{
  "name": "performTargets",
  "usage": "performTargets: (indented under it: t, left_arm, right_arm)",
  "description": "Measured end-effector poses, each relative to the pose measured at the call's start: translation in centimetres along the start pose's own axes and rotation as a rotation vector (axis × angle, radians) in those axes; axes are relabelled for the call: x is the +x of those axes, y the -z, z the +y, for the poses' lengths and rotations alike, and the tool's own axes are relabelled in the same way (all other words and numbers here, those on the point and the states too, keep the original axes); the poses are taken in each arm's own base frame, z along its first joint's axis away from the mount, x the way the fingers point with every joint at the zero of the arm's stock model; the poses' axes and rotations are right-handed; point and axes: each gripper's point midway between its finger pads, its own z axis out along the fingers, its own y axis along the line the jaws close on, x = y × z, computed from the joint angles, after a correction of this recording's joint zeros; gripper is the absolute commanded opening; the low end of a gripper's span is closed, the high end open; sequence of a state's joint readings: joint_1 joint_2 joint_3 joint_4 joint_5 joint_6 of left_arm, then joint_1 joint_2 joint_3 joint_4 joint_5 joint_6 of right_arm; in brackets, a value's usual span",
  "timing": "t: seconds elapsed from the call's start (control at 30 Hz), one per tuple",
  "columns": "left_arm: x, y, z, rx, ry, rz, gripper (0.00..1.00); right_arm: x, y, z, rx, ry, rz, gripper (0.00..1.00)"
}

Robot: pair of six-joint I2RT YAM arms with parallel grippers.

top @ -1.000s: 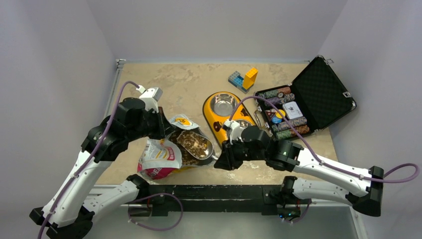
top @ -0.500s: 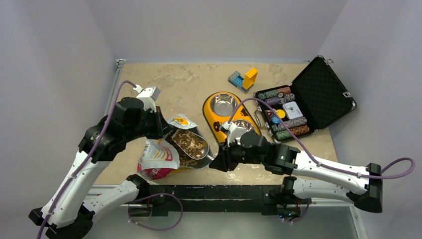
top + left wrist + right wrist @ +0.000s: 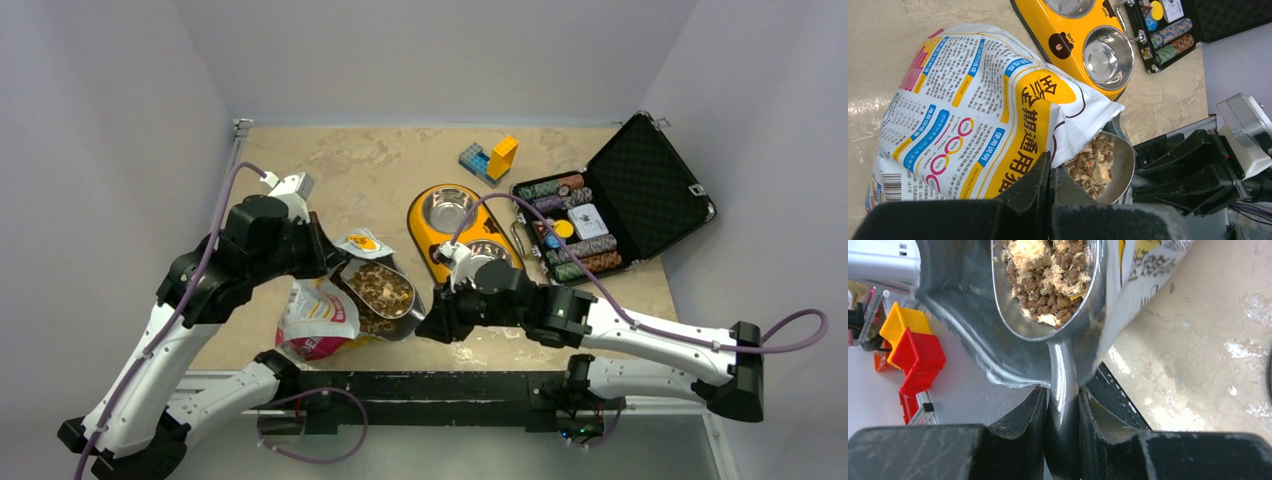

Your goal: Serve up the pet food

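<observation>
The glossy white-orange-pink pet food bag lies on its side near the table's front left, and it takes up the left and middle of the left wrist view. My left gripper is shut on the upper edge of the bag's mouth and holds it open. A metal scoop sits in the mouth, filled with brown-tan pet food. My right gripper is shut on the scoop's handle. The orange double-bowl feeder stands right of the bag, and both steel bowls look empty.
An open black case of striped poker chips stands to the right of the feeder. Blue and yellow toy blocks sit at the back centre. The table's front edge runs just below the bag and the scoop.
My right gripper has moved left with the scoop, pushing it further into the bag's mouth. My left arm has hardly moved, still holding the bag's edge.
</observation>
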State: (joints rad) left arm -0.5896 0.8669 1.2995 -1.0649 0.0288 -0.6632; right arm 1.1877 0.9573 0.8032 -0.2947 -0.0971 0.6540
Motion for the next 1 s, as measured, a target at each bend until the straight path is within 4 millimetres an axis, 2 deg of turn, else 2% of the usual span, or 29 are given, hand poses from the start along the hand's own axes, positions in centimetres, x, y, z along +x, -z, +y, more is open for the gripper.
performTargets:
  t: [0.17,0.5,1.0]
  left_arm:
    - [0.0,-0.2,-0.1,-0.006,0.047,0.002,0.00]
    - [-0.1,-0.5,-0.1,-0.020,0.062,0.010,0.00]
    - [-1.0,0.5,1.2,-0.101,0.051,-0.030,0.00]
  right_arm:
    - [-1.0,-1.0,0.6,0.017,0.000,0.020,0.00]
    - [-0.5,0.3,0.2,0.022,-0.025,0.009,0.00]
    - [-0.9,3.0,0.7,0.003,-0.069,-0.046,0.00]
